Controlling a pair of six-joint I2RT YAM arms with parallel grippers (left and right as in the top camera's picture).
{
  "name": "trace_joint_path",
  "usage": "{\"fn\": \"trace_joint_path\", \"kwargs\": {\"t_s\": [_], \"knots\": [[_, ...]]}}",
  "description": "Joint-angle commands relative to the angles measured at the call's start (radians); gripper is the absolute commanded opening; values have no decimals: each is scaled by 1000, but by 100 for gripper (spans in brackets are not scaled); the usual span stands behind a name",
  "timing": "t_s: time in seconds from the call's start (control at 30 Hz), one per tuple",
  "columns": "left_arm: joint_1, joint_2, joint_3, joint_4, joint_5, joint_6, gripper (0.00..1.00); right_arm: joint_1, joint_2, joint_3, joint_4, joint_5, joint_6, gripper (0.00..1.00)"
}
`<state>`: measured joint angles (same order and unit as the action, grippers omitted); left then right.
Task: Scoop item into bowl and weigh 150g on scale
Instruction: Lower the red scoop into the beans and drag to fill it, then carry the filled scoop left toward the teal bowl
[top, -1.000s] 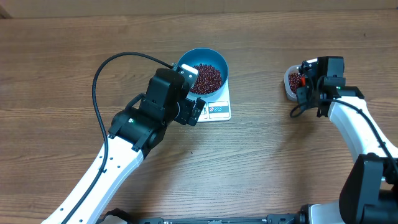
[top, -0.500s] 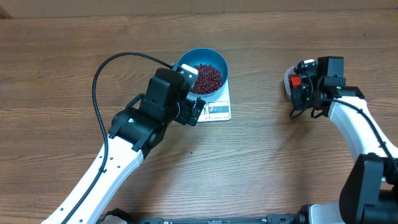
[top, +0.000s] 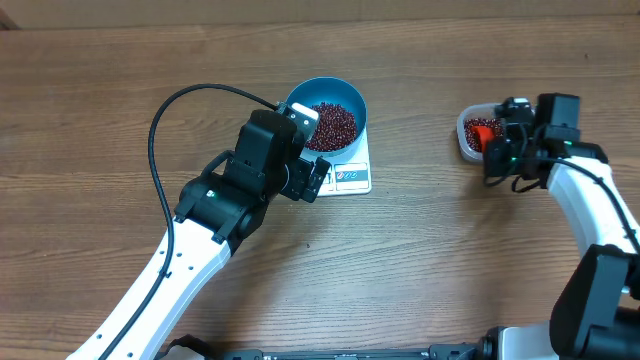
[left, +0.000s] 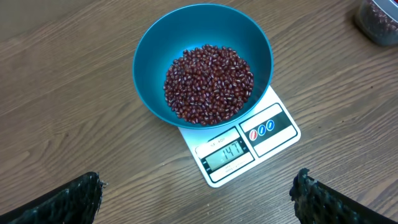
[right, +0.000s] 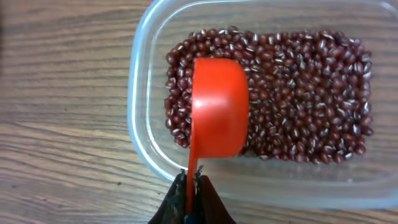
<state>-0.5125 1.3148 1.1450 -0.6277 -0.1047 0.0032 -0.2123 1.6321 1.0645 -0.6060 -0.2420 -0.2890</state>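
Observation:
The blue bowl (top: 327, 112) holds a heap of dark red beans (top: 330, 122) and stands on the white scale (top: 348, 175). In the left wrist view the bowl (left: 155, 56), its beans (left: 208, 84) and the scale (left: 267, 134) lie ahead, and the display reads 147. My left gripper (left: 196, 199) is open and empty, just short of the scale on its near-left side (top: 310, 148). My right gripper (right: 191, 186) is shut on the handle of an orange scoop (right: 217, 106). The scoop's rounded back faces up on the beans (right: 305, 93) in a clear tub (right: 140, 106).
The clear tub (top: 466, 135) sits at the right of the wooden table, well apart from the scale, with the orange scoop (top: 484, 130) in it. A black cable (top: 165, 110) loops above the left arm.
My right gripper has turned, uncovering more of the tub, and the orange scoop now lies on the beans in it. The left arm, bowl and scale have not moved.

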Motion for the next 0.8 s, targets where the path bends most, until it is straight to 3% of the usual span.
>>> {"fn": "trace_joint_path", "kwargs": {"t_s": [0.0,0.37,0.77], "knots": [[2,-19,2,3,9,8,99,-59,6,-6,-1,-183,13,4],[2,-19,2,3,9,8,99,-231,6,-5,-1,-475,13,4],[2,-19,2,3,9,8,99,-307,6,-3,-1,-712,13,4]]}}
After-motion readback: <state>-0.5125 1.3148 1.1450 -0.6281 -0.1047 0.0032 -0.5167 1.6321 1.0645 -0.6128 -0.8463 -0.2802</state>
